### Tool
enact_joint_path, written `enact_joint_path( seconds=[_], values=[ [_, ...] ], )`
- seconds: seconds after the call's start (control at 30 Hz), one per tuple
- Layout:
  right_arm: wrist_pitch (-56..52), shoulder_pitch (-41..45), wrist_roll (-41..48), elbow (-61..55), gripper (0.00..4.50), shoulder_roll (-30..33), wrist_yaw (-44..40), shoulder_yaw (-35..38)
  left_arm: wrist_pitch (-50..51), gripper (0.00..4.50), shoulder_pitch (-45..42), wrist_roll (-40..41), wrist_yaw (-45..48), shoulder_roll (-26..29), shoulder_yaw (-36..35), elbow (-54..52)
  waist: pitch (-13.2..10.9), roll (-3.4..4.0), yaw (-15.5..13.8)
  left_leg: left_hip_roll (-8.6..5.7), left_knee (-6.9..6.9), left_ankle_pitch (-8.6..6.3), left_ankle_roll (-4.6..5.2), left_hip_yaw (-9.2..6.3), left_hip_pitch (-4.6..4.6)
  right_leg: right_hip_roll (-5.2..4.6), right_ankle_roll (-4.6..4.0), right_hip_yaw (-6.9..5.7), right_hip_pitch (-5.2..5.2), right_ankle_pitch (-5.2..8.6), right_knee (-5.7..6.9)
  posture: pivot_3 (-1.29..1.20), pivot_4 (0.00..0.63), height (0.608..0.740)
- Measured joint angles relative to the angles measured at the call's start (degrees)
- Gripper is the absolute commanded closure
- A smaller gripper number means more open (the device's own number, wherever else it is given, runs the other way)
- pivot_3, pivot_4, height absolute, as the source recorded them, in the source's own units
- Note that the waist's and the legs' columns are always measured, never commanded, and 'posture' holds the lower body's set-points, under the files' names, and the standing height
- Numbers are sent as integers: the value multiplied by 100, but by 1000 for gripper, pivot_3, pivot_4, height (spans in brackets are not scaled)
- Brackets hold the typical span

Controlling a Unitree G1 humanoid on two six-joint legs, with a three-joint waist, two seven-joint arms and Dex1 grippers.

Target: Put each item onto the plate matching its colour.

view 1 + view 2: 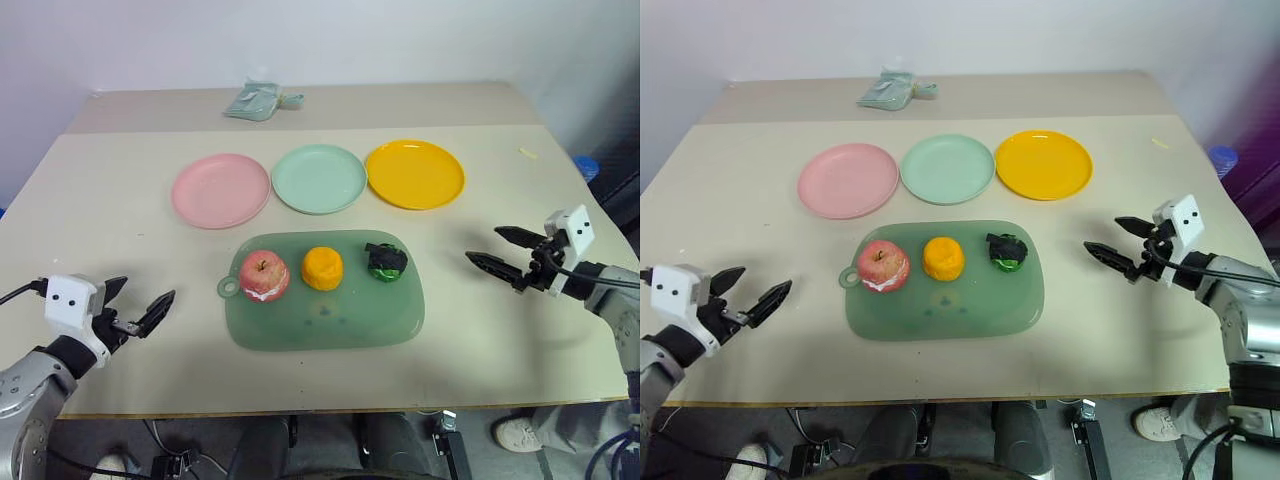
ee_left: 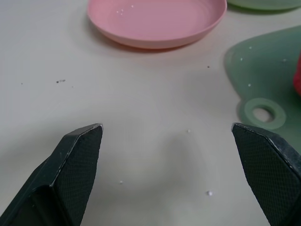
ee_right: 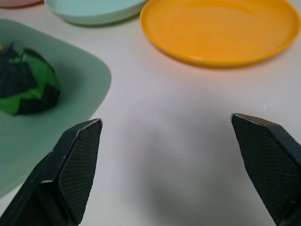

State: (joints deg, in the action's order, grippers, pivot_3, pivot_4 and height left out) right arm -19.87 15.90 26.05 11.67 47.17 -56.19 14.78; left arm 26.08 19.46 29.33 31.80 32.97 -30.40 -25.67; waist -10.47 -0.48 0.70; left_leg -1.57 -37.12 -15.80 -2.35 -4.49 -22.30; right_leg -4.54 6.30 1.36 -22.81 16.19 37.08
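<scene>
Both pincers stand wide open and empty. The green-black item (image 1: 386, 261) lies nearest the right pincer (image 1: 496, 246), toward its inner side; the apple (image 1: 265, 276) lies nearest the left pincer (image 1: 138, 304).

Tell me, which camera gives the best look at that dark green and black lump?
The right wrist view: the green and black item looms close there, its crumpled patches plain, sitting on the green tray. Both head views show it small, rightmost of three pieces on that tray.
</scene>
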Motion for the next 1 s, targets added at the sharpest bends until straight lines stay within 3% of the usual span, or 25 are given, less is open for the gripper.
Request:
enact_joint_path(
  seconds=[0.33,0.53,1.0],
  values=[
    [371,436,-346,490,43,-240,104,-225,20,0,1,8,-319,-263,32,-226,0,0,-4,-3,-1,0,0,-1,-1,0,0,-1,0,0,0,0,150,740],
    [451,299,-395,368,43,-352,424,-186,130,0,-527,55,-390,-253,47,-128,0,0,-16,-4,-3,0,-1,-3,-2,0,1,-2,1,0,1,0,150,740],
    [-493,-852,515,-1664,43,-384,683,469,846,0,-2052,971,423,277,510,478,0,0,-2,-3,-4,0,0,-6,-2,4,2,-3,0,-1,6,0,150,740]
  ],
)
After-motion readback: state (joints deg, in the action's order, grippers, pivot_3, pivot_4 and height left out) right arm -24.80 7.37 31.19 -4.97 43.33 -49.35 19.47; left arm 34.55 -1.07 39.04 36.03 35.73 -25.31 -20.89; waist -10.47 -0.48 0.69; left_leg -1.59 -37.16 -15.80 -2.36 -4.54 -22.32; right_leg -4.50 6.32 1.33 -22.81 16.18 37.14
